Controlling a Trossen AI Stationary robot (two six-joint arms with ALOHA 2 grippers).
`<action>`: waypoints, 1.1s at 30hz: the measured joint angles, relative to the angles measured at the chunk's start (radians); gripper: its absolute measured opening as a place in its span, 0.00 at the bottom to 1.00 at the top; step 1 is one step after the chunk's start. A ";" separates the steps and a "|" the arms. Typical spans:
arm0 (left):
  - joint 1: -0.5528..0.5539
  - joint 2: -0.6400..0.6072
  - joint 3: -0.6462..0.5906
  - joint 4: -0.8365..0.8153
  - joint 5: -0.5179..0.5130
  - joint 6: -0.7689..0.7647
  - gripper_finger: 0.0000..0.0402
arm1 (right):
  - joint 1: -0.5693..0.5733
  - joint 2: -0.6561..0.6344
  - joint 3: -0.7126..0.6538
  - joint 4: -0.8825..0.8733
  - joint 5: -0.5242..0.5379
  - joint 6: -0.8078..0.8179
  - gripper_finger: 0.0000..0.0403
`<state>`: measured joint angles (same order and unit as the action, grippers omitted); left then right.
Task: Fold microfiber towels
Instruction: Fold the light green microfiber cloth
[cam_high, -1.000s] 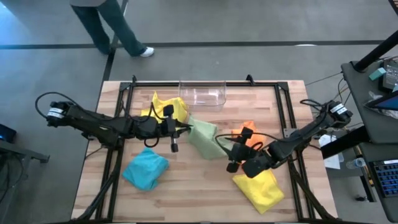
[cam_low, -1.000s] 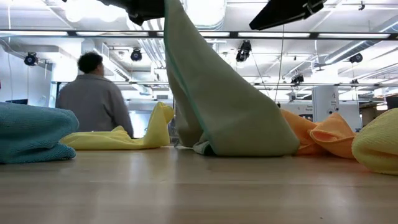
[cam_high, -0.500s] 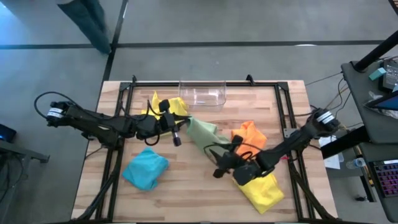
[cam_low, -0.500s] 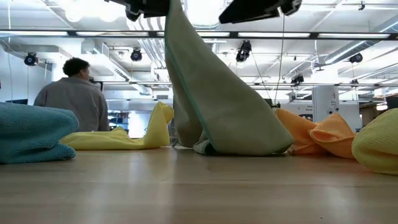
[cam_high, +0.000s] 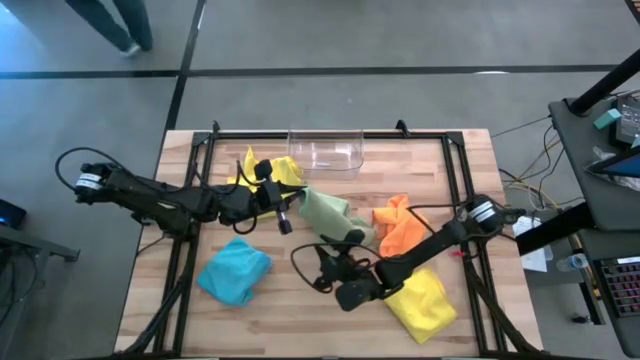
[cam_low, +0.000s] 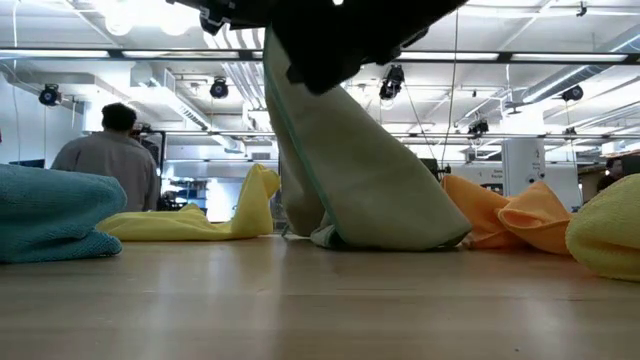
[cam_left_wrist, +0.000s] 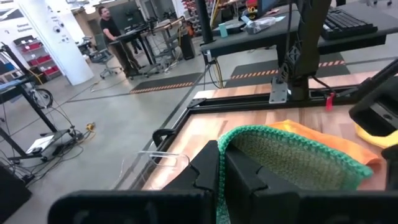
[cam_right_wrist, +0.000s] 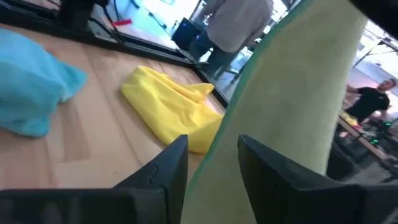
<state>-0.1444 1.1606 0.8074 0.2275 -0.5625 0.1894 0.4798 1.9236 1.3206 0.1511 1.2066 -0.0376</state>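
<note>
The pale green towel (cam_high: 330, 215) stands like a tent in mid-table, its top lifted and its lower part on the wood (cam_low: 380, 238). My left gripper (cam_high: 290, 208) is shut on its top. My right gripper (cam_high: 322, 270) is open just near-side of it; in the right wrist view the fingers (cam_right_wrist: 168, 163) stand either side of the towel's hanging edge (cam_right_wrist: 214, 146), and I cannot tell whether they touch it. A yellow towel (cam_high: 270, 170) lies behind, the orange one (cam_high: 395, 225) to the right, a second yellow one (cam_high: 420, 300) at front right, and the blue one (cam_high: 235, 272) at front left. My left gripper pinches the pale green towel's hemmed edge (cam_left_wrist: 231, 142) between its two shut fingers, coming roughly level from the table's left. The held part is lifted. The cloth slopes down from it, and its lower end rests on the table (cam_low: 330, 238).
A clear plastic bin (cam_high: 325, 150) stands at the far edge, in the middle. A black frame (cam_high: 200, 200) runs round the table. Bare wood (cam_high: 300, 320) lies along the near edge. A person (cam_low: 105, 165) stands in the room behind.
My right gripper has swung toward the table's left and a little nearer, passing along the near side of the green towel. My left gripper has gone slightly toward the far edge, still holding the towel's top up. The towel's foot has stayed put.
</note>
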 joint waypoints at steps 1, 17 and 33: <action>0.000 0.000 0.000 -0.002 0.000 0.000 0.00 | -0.002 0.012 0.012 0.001 0.001 0.000 0.36; 0.000 0.000 0.000 0.000 0.000 -0.002 0.00 | -0.013 0.183 0.092 -0.019 0.314 0.022 0.73; 0.000 0.000 0.013 0.066 -0.008 0.000 0.00 | -0.020 0.240 0.130 -0.012 0.341 0.097 0.78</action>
<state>-0.1444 1.1606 0.8207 0.2933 -0.5709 0.1898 0.4595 2.1639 1.4509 0.1393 1.5480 0.0597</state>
